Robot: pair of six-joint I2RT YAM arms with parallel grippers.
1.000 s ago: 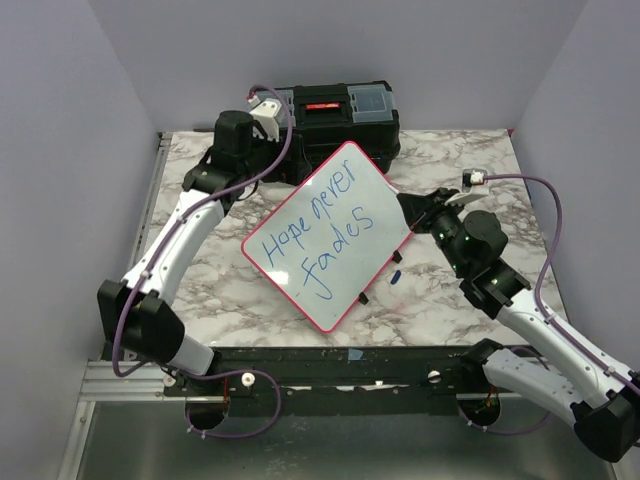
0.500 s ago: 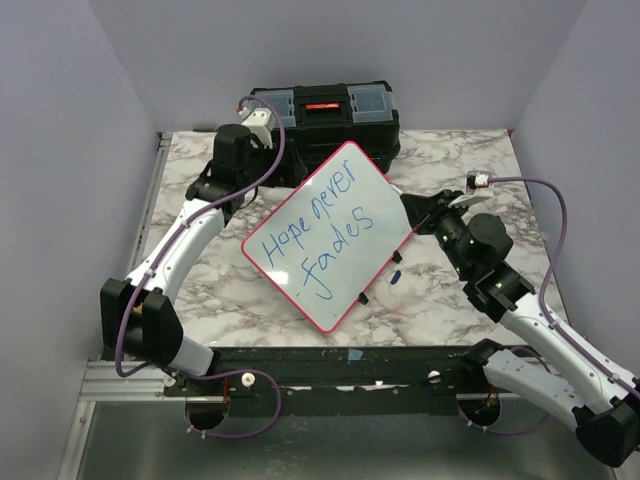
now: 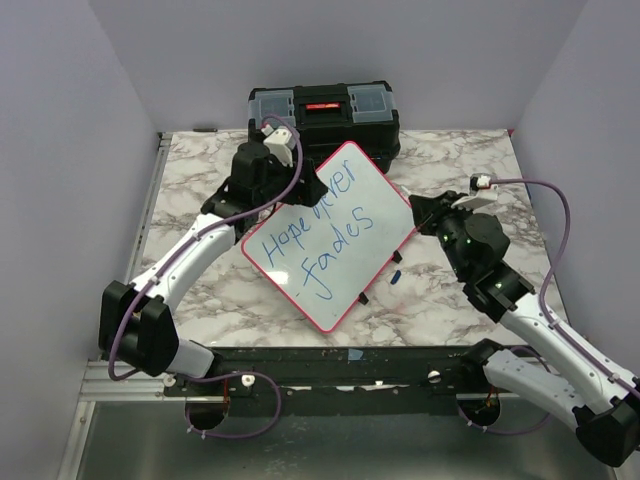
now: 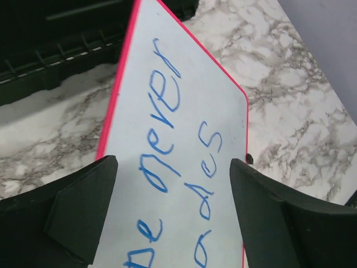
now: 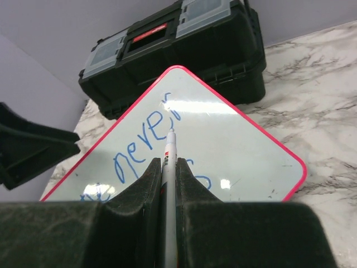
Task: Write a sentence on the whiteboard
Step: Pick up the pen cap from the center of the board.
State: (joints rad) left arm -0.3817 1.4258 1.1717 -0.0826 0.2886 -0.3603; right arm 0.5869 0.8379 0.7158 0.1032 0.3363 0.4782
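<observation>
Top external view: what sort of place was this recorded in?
Most likely a robot lab test cell: plain lavender walls box in a marble-patterned table, two robot arms are bolted to a metal rail at its near edge, and a black toolbox sits at the back.

**Left jaws wide, right jaws clamped**

The left arm (image 3: 190, 255) reaches from the near edge of the table (image 3: 190, 160) toward its middle, with the left gripper (image 4: 173, 167) spread wide. The right arm (image 3: 540, 335) bends inward, its right gripper (image 5: 167, 167) closed on a marker (image 5: 169, 146).
</observation>
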